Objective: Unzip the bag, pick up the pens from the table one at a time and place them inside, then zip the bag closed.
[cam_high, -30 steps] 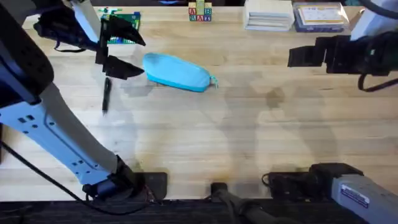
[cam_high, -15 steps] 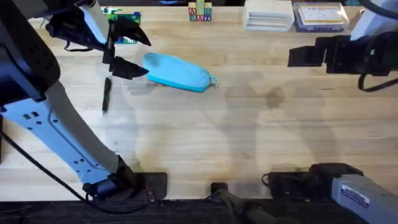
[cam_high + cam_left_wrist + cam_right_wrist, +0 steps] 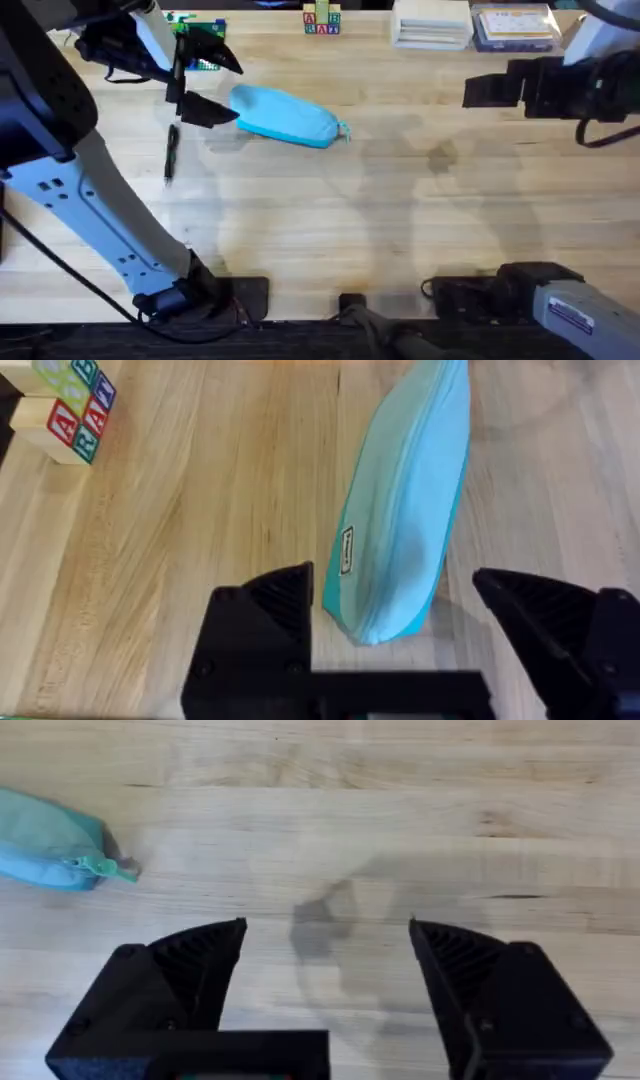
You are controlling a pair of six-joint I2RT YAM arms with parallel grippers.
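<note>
Hovering spread at nine o'clock of zipped bag (image 3: 285, 116): left gripper (image 3: 205, 84); pen (image 3: 170, 153) unpicked; right gripper (image 3: 328, 960) spread.

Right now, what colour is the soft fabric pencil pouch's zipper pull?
Teal-green zipper pull, clearest in the right wrist view.

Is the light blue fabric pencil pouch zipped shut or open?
Shut: the light blue fabric pencil pouch shows a closed zipper seam, no dark lining visible.
</note>
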